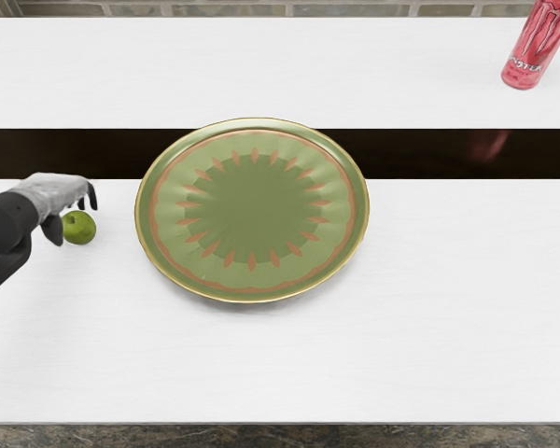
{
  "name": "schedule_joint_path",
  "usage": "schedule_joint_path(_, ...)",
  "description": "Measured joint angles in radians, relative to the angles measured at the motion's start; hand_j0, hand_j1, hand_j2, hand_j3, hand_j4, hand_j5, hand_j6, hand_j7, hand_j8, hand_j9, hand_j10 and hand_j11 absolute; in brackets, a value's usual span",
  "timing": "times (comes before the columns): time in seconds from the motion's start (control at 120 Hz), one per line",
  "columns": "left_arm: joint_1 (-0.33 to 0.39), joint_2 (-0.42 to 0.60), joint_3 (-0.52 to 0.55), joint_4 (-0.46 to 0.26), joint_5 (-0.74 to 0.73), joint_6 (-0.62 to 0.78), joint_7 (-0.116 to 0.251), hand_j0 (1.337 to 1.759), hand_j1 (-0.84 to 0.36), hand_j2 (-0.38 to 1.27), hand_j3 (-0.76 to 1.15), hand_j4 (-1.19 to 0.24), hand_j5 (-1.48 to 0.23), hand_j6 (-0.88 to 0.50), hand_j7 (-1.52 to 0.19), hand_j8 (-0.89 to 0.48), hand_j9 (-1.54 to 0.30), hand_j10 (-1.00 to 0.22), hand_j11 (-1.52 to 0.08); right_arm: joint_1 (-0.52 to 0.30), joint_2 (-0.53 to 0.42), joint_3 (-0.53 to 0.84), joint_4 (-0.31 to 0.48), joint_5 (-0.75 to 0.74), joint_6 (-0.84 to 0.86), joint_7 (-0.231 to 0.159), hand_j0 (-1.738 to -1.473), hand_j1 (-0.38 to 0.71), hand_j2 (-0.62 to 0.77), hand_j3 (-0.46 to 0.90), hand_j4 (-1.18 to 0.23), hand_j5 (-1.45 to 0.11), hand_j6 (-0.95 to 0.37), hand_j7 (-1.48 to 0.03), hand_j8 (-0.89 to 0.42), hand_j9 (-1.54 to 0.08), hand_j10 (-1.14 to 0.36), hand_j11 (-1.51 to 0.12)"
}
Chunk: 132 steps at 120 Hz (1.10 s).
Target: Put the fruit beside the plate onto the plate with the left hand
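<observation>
Your left hand (54,202) is hovering at the green fruit (79,228), spread apart, gripping nothing. Fruit's looking light, firm, prob rolling easily, so take it across its middle.

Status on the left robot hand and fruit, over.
Left robot hand open, at green fruit, no grip yet. Fruit on table, left of plate, not touching it. Nothing between them. Red can far back right.
</observation>
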Motion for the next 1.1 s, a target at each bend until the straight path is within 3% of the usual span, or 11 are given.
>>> schedule_joint_path(0.508,0.025,-0.023,0.022,0.026,0.016,0.026,0.000,1.658,-0.24,0.13,0.00,-0.58,-0.60,-0.54,-0.67,-0.53,-0.67,-0.53,-0.67,0.006,0.000,0.000,0.000,0.000,0.000,0.000,-1.658,-0.31,-0.01,0.00,-0.03,-0.04,-0.03,-0.04,-0.03,-0.04,-0.03,-0.04)
schedule_joint_path(0.725,0.025,-0.043,0.030,0.050,0.009,0.023,0.000,1.657,-0.27,0.14,0.00,-0.56,-0.67,-0.54,-0.70,-0.55,-0.70,-0.55,-0.70,0.008,0.000,0.000,0.000,0.000,0.000,0.000,-1.658,-0.31,-0.01,0.00,-0.03,-0.04,-0.03,-0.04,-0.03,-0.04,-0.03,-0.04)
schedule_joint_path(0.783,0.024,-0.043,0.031,0.052,0.007,0.022,0.000,1.656,-0.32,0.20,0.00,-0.56,-0.77,-0.47,-0.79,-0.60,-0.79,-0.60,-0.79,0.008,0.000,0.000,0.000,0.000,-0.001,0.000,-1.658,-0.31,-0.01,0.00,-0.03,-0.04,-0.03,-0.04,-0.03,-0.04,-0.03,-0.04)
schedule_joint_path(0.858,0.024,-0.043,0.032,0.055,0.004,0.020,0.000,1.652,-0.38,0.25,0.00,-0.44,-0.91,-0.37,-0.91,-0.51,-0.91,-0.67,-0.91,0.008,0.000,-0.001,0.000,0.000,-0.001,0.000,-1.658,-0.31,-0.01,0.00,-0.03,-0.04,-0.03,-0.04,-0.03,-0.04,-0.03,-0.04)
schedule_joint_path(0.942,0.025,-0.043,0.032,0.060,0.004,0.021,0.000,1.647,-0.36,0.22,0.00,-0.41,-1.01,-0.33,-1.02,-0.49,-1.02,-0.72,-1.02,0.008,0.000,-0.001,0.000,0.000,-0.001,0.000,-1.658,-0.31,-0.01,0.00,-0.03,-0.04,-0.03,-0.04,-0.03,-0.04,-0.03,-0.04)
schedule_joint_path(0.975,0.025,-0.043,0.032,0.062,0.002,0.020,0.000,1.645,-0.40,0.33,0.00,-0.39,-1.04,-0.30,-1.05,-0.46,-1.05,-0.74,-1.05,0.008,0.000,-0.001,0.000,0.000,-0.001,0.000,-1.658,-0.31,-0.01,0.00,-0.03,-0.04,-0.03,-0.04,-0.03,-0.04,-0.03,-0.04)
schedule_joint_path(1.1,0.023,-0.044,0.032,0.066,-0.004,0.018,0.000,1.639,-0.45,0.35,0.00,-0.31,-1.13,-0.23,-1.13,-0.41,-1.13,-0.78,-1.13,0.008,0.000,-0.001,0.000,0.000,-0.001,0.000,-1.658,-0.31,-0.01,0.00,-0.03,-0.04,-0.03,-0.04,-0.03,-0.04,-0.03,-0.04)
